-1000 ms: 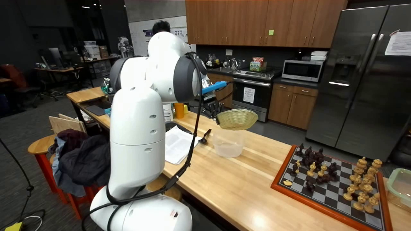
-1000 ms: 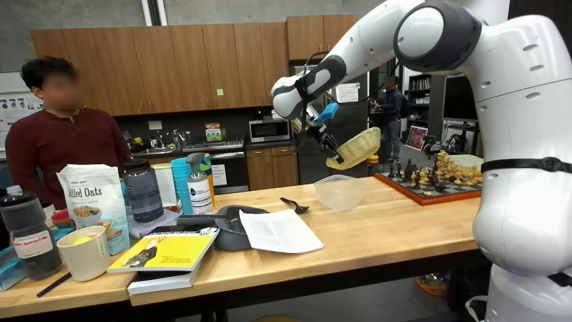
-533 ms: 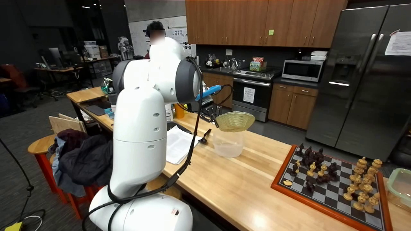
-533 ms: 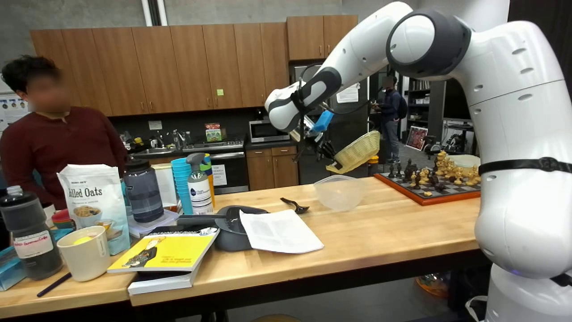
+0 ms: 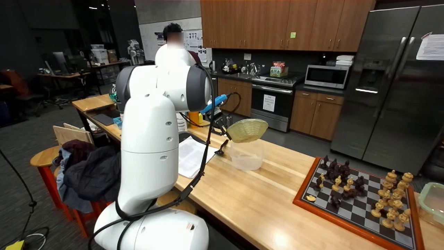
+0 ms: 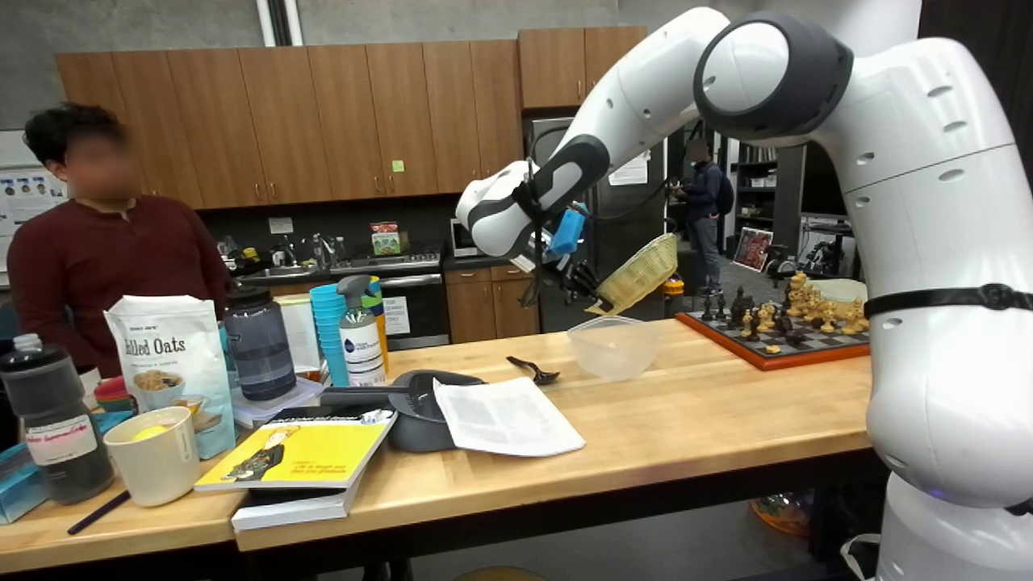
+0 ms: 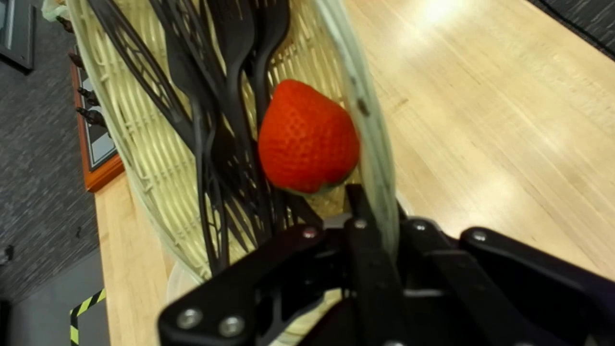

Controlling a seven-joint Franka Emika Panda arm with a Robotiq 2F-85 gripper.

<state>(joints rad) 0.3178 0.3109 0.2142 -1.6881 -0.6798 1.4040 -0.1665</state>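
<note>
A pale woven basket hangs tilted in the air above a clear plastic container on the wooden table. My gripper is shut on the basket's rim, with one finger inside the wall and one outside. In the wrist view, the rim runs down between the dark fingertips. Inside the basket lie a red strawberry, close to the gripped wall, and several black plastic forks and other utensils. The container's inside is partly hidden by the basket in an exterior view.
A black spoon lies beside the container, near some papers and a dustpan. A chessboard with pieces sits further along the table. Bottles, cups and books crowd the opposite end, where a person stands.
Gripper and basket have shifted left in both exterior views, and the gripper has come down slightly. The basket now tilts more steeply, its gripped edge lower. The grip on the rim is unchanged.
</note>
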